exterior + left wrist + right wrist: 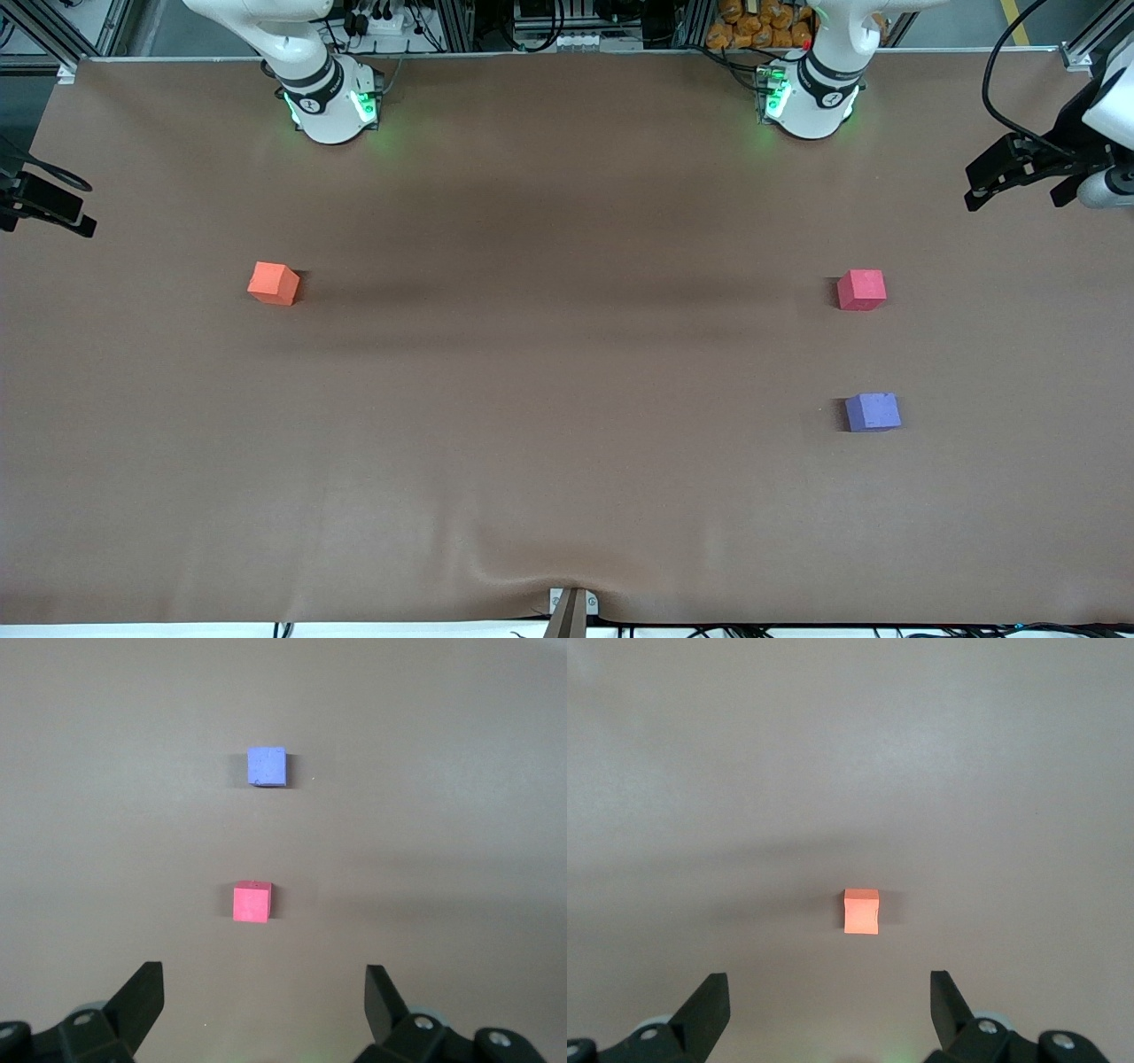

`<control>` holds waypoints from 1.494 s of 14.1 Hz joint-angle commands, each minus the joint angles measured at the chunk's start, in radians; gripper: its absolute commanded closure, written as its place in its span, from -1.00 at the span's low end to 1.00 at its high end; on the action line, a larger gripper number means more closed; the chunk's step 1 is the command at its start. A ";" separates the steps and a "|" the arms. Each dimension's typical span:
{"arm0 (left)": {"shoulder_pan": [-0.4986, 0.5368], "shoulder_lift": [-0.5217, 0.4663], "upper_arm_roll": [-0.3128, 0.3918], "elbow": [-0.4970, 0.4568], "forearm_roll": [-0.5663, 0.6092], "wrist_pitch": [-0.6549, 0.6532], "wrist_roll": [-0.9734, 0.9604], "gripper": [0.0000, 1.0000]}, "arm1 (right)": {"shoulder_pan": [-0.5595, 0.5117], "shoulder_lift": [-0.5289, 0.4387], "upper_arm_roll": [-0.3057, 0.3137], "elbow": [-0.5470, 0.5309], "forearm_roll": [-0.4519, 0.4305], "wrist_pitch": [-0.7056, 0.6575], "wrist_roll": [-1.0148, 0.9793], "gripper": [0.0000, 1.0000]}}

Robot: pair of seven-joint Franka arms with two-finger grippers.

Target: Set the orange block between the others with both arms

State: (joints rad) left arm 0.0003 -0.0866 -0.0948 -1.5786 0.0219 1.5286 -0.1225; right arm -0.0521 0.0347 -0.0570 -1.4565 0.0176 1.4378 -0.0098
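From the front, the orange block sits on the brown table toward the right arm's end, well apart from the red-pink cube and the purple cube at the left arm's end, the purple one nearer the camera with a gap between them; in the left wrist view the left gripper hangs over bare table with its jaws spread wide, both cubes ahead of it; in the right wrist view the right gripper hovers spread and empty, the orange block ahead of it; it looks light, matte and slightly soft, so I'd pinch two flat opposite faces squarely, gently
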 commanded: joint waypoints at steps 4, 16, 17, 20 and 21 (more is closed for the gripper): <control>0.003 0.005 -0.005 0.032 0.000 -0.015 0.026 -1.00 | 0.015 0.027 0.000 0.036 0.025 -0.010 0.018 -1.00; 0.009 0.016 -0.002 0.025 0.003 -0.038 0.032 -1.00 | 0.023 0.030 -0.003 0.035 0.024 -0.008 0.016 -1.00; 0.009 0.016 0.000 0.025 0.003 -0.044 0.032 -1.00 | 0.024 0.048 -0.001 0.028 0.024 -0.002 0.016 -1.00; 0.009 0.016 0.000 0.026 0.003 -0.045 0.030 -1.00 | 0.035 0.128 -0.001 0.028 0.022 0.015 0.014 -1.00; 0.010 0.015 0.001 0.029 0.000 -0.045 0.032 -1.00 | 0.035 0.161 -0.001 0.028 0.021 0.019 0.013 -1.00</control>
State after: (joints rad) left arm 0.0029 -0.0702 -0.0932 -1.5688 0.0219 1.5037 -0.1151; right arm -0.0245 0.1256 -0.0530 -1.4576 0.0271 1.4541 -0.0093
